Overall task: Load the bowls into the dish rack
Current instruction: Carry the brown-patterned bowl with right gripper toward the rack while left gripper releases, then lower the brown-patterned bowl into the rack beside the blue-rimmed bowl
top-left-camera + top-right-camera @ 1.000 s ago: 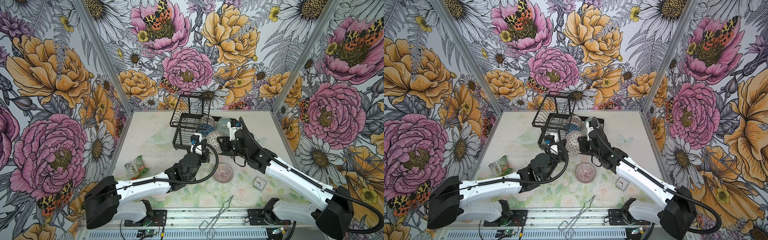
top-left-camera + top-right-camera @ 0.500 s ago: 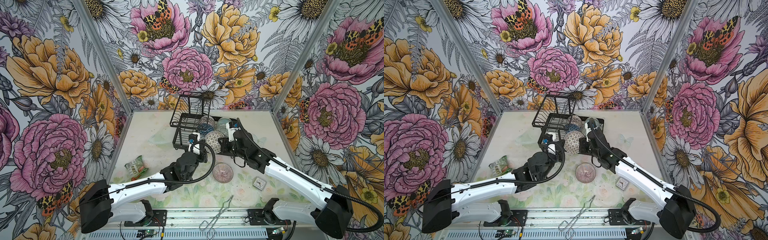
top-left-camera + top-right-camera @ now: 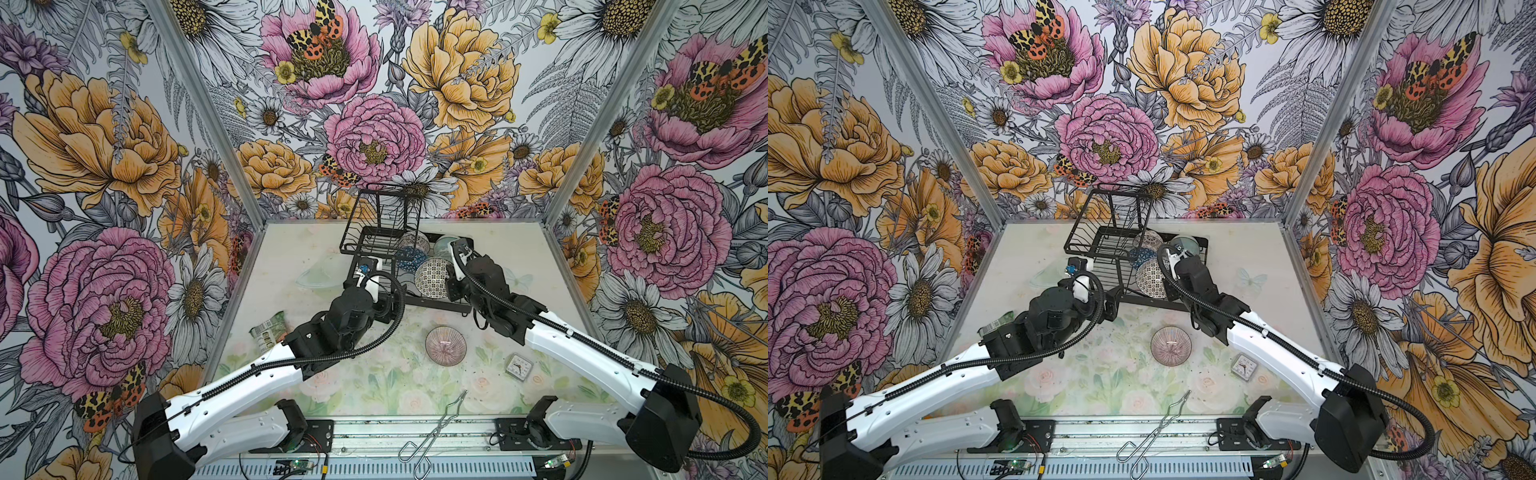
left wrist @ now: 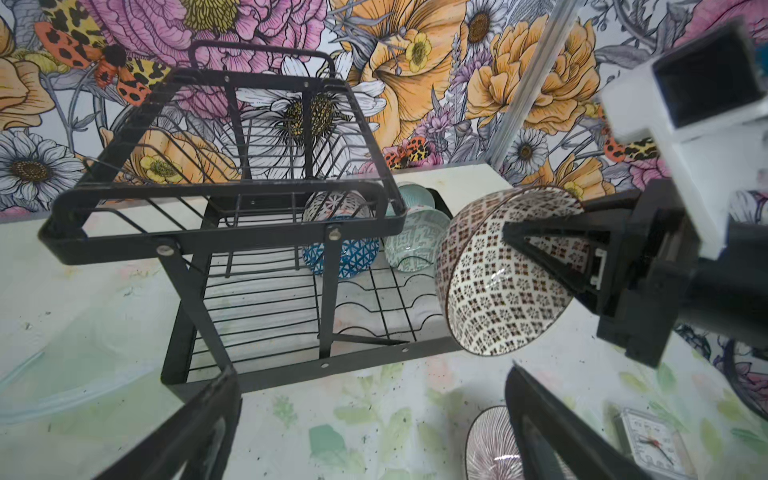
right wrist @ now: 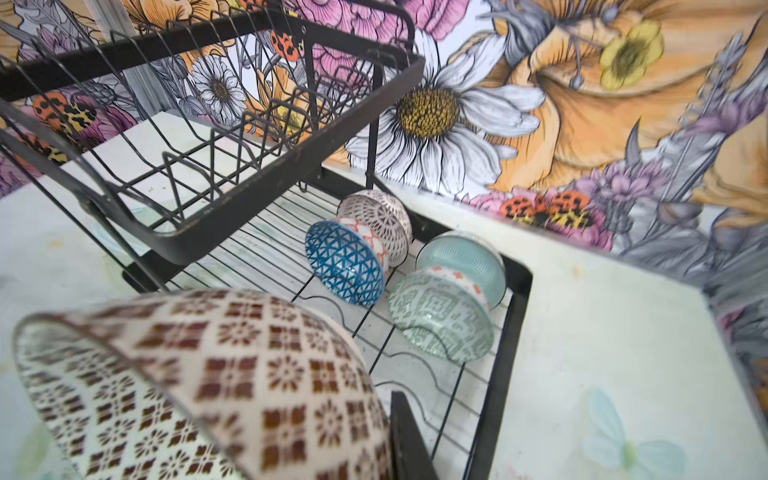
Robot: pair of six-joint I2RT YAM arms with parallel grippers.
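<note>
Left gripper (image 4: 372, 370) has sprung open, leaving the lattice bowl (image 4: 490, 299) clamped by the right gripper (image 4: 511, 232) over the dish rack (image 4: 232, 195), which holds four bowls (image 5: 345, 266); the pink bowl (image 3: 445, 345) waits on the table (image 3: 374, 374).

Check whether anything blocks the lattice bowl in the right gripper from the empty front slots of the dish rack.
Nothing visible does. The lattice bowl, pinched at its rim by the right gripper, hangs over the dish rack's bare front wires; the blue bowl and grey-green bowl stand farther back.
</note>
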